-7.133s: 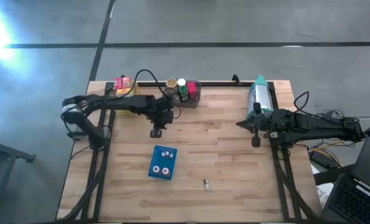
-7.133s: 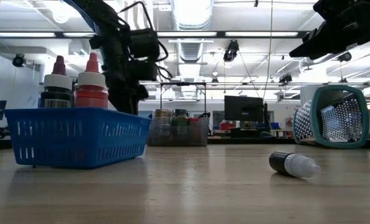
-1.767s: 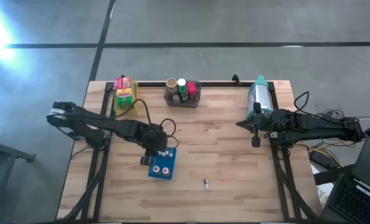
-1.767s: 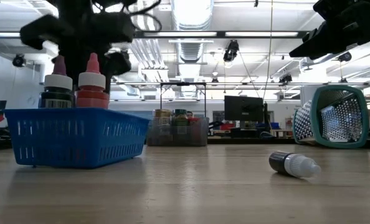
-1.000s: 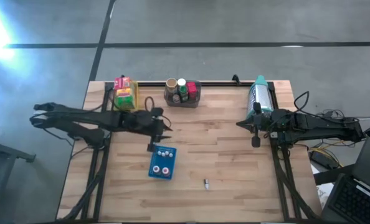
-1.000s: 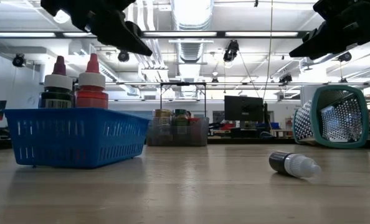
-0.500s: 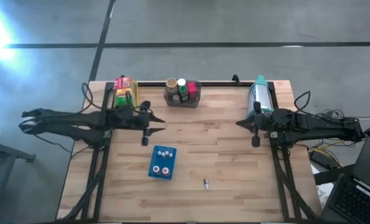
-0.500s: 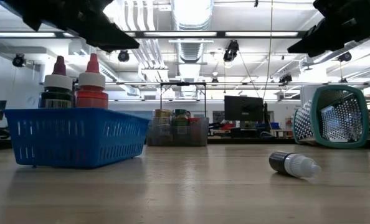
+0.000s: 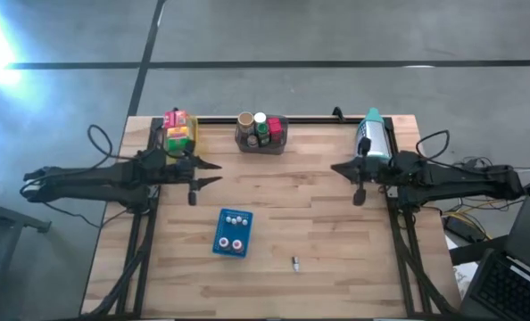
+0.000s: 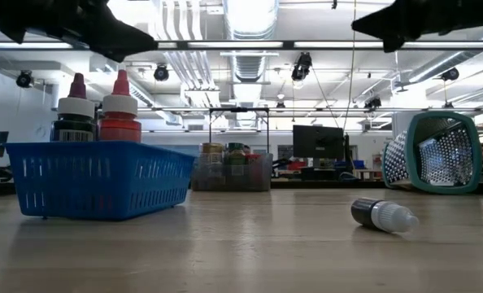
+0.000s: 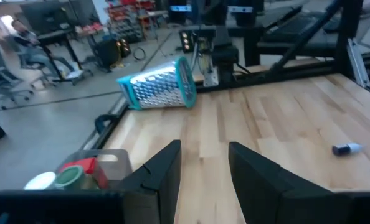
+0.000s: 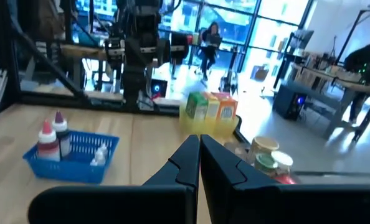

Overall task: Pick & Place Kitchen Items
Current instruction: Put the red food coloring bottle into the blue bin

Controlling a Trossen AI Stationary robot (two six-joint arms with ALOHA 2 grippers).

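We list a wooden surface (image 9: 318,223) carrying, near its middle front, a blue basket (image 9: 233,233) that holds bottles: in the low view a dark one (image 10: 75,114) and a red one (image 10: 119,112) stand upright inside it, each with a pointed cap, and the right wrist view shows several smaller pale bottles (image 12: 100,154) beside them. One small bottle (image 9: 294,263) lies on its side on the bare wood, apart from the basket and nearer the front edge; the low view shows its dark body and pale cap. At the back edge we note a clear bin (image 9: 261,132) with jars and cans, and at the back left corner a cluster of yellow, green and pink boxes (image 9: 178,131). A teal mesh cylinder (image 9: 372,132) lies on its side at the back right. The left gripper (image 9: 192,191) hangs over the left part of the surface, between the boxes and the basket, its fingers (image 11: 163,174) a little apart with nothing between them. The right gripper (image 9: 358,192) hangs over the right part, just in front of the cylinder, its fingers (image 12: 188,163) pressed together and holding nothing. People sit in the room beyond.
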